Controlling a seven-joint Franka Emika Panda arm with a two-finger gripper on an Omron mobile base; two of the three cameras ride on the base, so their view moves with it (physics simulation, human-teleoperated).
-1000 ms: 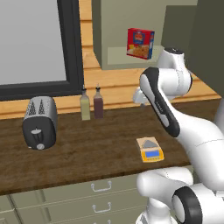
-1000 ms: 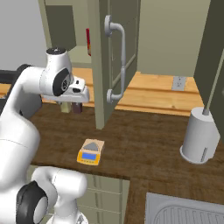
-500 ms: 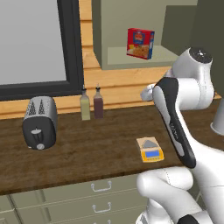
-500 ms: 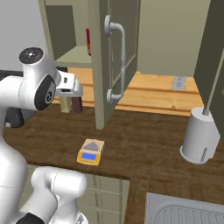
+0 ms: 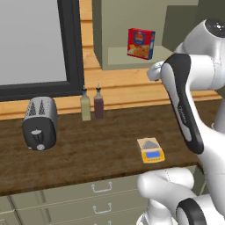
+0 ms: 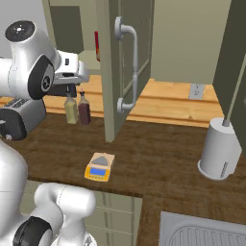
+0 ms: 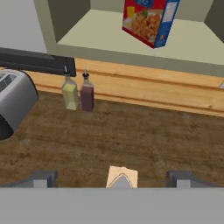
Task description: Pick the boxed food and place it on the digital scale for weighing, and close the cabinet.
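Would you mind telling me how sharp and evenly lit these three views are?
Left base view: soft, even light, faint shadows under the toaster. Right base view: the open cabinet door is crisp, without glare. Hand view: slightly blurry; the boxed food is tilted and cropped at the top.

boxed food (image 7: 148, 22) on cabinet (image 7: 113, 35) shelf, jaws apart

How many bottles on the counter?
2: a pale bottle and a dark bottle, side by side at the back wall, right of the toaster. None seems hidden.
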